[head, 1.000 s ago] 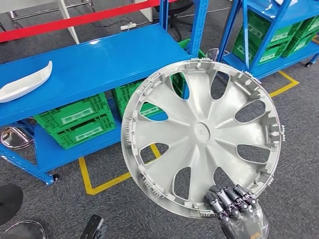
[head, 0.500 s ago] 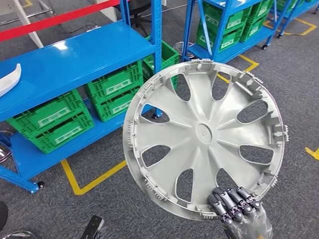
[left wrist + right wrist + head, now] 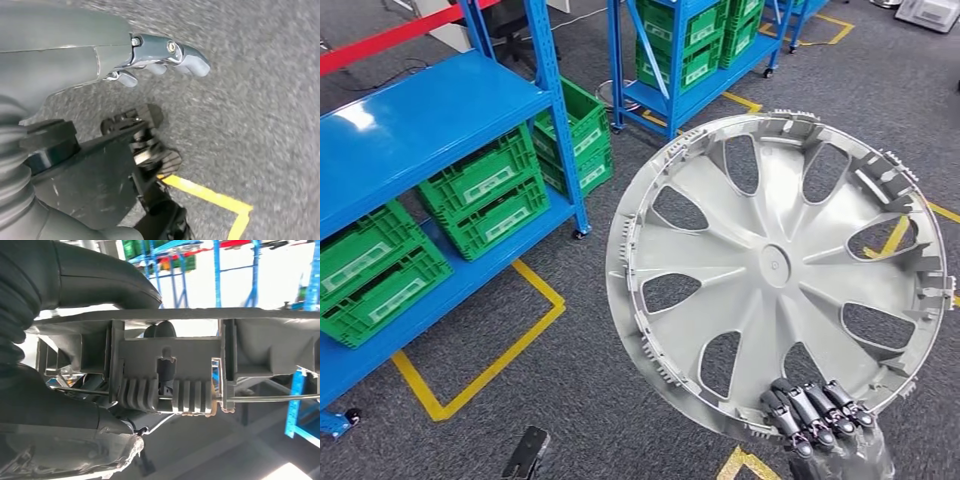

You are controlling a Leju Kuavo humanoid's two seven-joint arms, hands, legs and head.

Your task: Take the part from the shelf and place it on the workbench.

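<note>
The right robot hand is gripping the lower rim of a large silver wheel cover, its dark fingers curling over the edge nearest the camera in the head view. The wheel cover is standing nearly upright in the air, its ribbed inner side facing the camera, high above the grey carpet floor and not resting on any surface. In the right wrist view the robot hand is closing on the cover's rim, whose clips and ribs are showing close up. The left robot hand is hanging over the carpet in the left wrist view, holding nothing, with its fingers stretching out fairly straight. Yellow tape lines are running across the floor beneath and beyond the cover. Farther off to the left, a blue shelf rack is carrying green crates on its lower level, with more green crates sitting behind its post. Farthest away, a second blue rack is also holding green crates.
</note>
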